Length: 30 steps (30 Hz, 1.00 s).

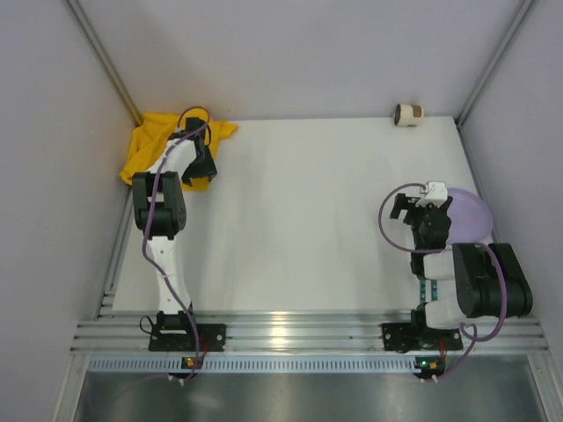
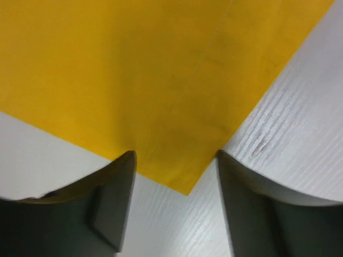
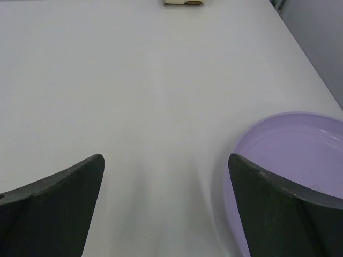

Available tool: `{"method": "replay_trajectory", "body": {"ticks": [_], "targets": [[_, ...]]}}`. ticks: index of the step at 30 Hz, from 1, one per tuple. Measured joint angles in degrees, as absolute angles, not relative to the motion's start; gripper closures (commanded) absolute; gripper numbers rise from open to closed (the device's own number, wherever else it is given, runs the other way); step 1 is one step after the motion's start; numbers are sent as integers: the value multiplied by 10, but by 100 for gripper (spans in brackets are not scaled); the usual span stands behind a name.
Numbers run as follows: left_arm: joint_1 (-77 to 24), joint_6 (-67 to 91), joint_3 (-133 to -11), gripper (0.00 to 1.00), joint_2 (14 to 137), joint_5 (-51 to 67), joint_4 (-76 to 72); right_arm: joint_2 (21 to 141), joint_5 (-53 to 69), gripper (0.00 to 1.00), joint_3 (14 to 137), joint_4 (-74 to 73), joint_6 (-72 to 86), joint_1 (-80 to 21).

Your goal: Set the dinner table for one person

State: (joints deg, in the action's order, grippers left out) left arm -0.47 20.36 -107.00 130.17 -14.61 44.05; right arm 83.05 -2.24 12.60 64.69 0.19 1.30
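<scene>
The dinner table is a wide white tabletop. A crumpled yellow cloth mat lies at its far left corner. My left gripper is open right over the mat's near corner, which points between the two fingers; nothing is held. A lilac plate lies at the right edge. My right gripper is open and empty just left of it, with the plate's rim beside the right finger. A small beige cup lies on its side at the far right.
Grey walls enclose the table on the left, back and right. An aluminium rail with both arm bases runs along the near edge. The cup also shows at the top of the right wrist view.
</scene>
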Motion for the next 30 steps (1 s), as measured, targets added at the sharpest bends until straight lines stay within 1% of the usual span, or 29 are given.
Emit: {"method": "replay_trajectory", "body": {"ticks": [2,3,5,6,7,10,13,17,20,24,25,26,27,28,30], "targets": [[-5,205,-1078,54,1308,-141,440,830,-68,0,129,641,2,-8],[-6,204,-1079,64,1310,-137,439,826,-89,0,132,632,-1,-24],[-7,204,-1079,89,1311,-132,436,805,-123,0,145,591,-7,-50],[-8,204,-1079,97,1312,-130,436,787,-136,0,159,550,-9,-60],[-8,202,-1079,100,1312,-128,435,762,-150,0,182,496,-8,-68],[-8,197,-1075,100,1311,-119,431,676,-171,0,281,344,43,-83],[-11,195,-1055,100,1299,-109,416,605,-166,0,390,240,106,-96],[-40,195,-1033,100,1284,-100,413,553,-164,0,494,130,152,-143],[-120,204,-1024,100,1276,-99,419,514,-141,0,516,43,169,-153],[-258,244,-1009,100,1260,-73,421,423,-122,0,468,-36,188,-153],[-296,258,-1010,97,1257,-61,422,394,-121,0,453,-55,191,-153],[-336,276,-1013,83,1254,-50,425,374,-121,0,444,-70,192,-153],[-363,288,-1020,63,1254,-43,430,354,-124,0,438,-89,194,-153],[-396,302,-1032,2,1254,-26,437,342,-126,0,438,-102,195,-153],[-439,334,-1060,2,1254,3,446,330,-130,0,440,-112,195,-153]]}}
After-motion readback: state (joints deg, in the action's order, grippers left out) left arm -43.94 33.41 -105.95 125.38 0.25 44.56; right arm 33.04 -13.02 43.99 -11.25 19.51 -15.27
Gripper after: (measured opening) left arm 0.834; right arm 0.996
